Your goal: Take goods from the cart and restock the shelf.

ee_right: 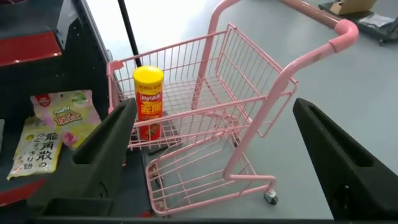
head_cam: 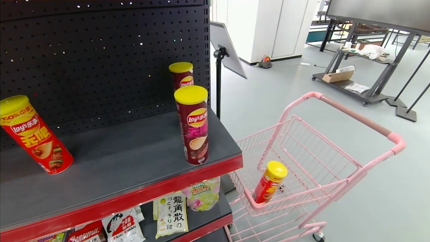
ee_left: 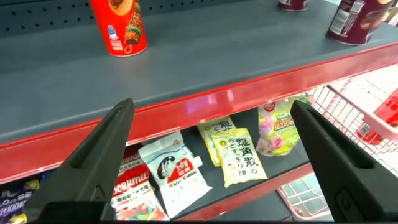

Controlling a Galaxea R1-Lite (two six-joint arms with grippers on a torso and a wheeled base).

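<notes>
Head view: noting yellow-lidded chip can (head_cam: 269,181) standing in the pink cart (head_cam: 352,115), at the basket's left end, next to the shelf (head_cam: 134,158). Logging three cans sitting on the upper shelf: red can (head_cam: 35,134) at left, maroon can (head_cam: 193,124) at near right edge, second maroon can (head_cam: 182,74) farther back. Recording left tool (ee_left: 211,162) gaping wide, gripping nothing, facing the shelf front. Recording right tool (ee_right: 217,155) likewise spread wide, empty, facing the cart.
</notes>
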